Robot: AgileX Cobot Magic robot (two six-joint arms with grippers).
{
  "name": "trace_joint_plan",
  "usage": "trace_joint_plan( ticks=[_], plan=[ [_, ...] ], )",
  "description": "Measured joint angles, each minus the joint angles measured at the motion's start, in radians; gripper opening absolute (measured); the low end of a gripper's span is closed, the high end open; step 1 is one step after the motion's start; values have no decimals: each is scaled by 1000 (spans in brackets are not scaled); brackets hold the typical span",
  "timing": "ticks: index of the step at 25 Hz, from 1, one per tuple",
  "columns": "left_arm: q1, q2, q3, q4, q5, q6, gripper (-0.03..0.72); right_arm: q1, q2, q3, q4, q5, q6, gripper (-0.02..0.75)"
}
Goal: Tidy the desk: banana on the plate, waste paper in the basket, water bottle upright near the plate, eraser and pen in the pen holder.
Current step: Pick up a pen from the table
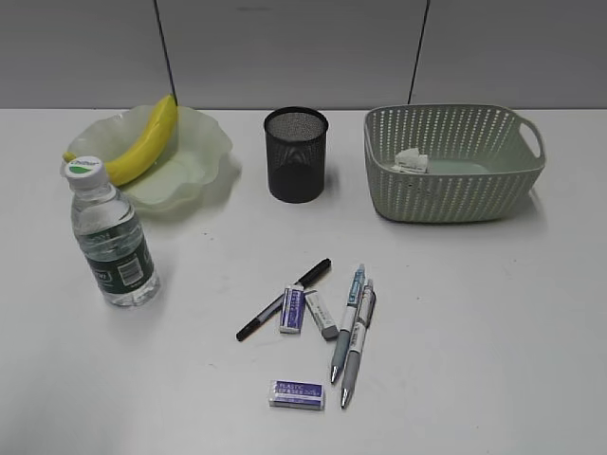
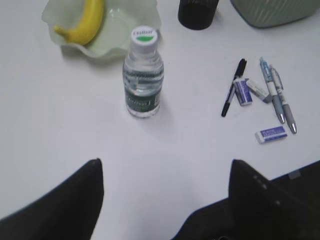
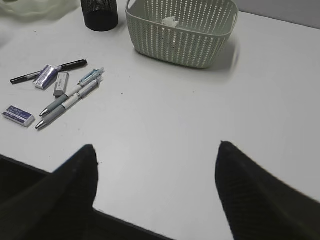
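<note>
On the white worktop (image 1: 493, 332) a banana (image 1: 144, 142) lies in a pale green scalloped plate (image 1: 204, 166) at the far left, and a capped water bottle (image 1: 112, 237) stands upright just in front of that plate, close to its near rim. A black mesh pen holder (image 1: 296, 154) stands at the middle of the far side with nothing visible inside it from these angles. To its right sits a green perforated basket (image 1: 453, 166) with a crumpled piece of waste paper (image 1: 412, 160) on its floor near the left wall. In front of the holder, near the middle, lies a loose cluster: a black pen (image 1: 283, 300) set at a slant, two erasers (image 1: 305, 311) touching beside it, two grey click pens (image 1: 353, 327) lying side by side, and a third eraser (image 1: 297, 394) apart, nearer the front edge. The left tool (image 2: 165, 192) hangs above bare worktop in front of the bottle, its fingers spread and holding nothing. The right tool (image 3: 155, 185) hovers over bare worktop in front of the basket, likewise apart and unloaded.
</note>
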State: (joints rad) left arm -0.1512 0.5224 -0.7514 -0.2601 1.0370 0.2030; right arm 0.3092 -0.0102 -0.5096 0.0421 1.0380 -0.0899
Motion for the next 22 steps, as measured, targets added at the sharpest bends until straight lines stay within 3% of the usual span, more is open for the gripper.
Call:
trace_joint_plan(
  ticks=[8, 13, 17, 22],
  plan=[
    [0, -302, 194, 52, 44, -42, 570, 0, 0, 0, 0, 0, 0, 574],
    [0, -431, 209, 61, 33, -58, 520, 0, 13, -3, 6, -4, 0, 574],
    [0, -457, 209, 67, 33, -62, 510, 0, 165, -39, 42, -97, 0, 570],
    [0, -458, 212, 94, 33, -62, 508, 0, 523, -135, 72, -164, -12, 571]
  ],
)
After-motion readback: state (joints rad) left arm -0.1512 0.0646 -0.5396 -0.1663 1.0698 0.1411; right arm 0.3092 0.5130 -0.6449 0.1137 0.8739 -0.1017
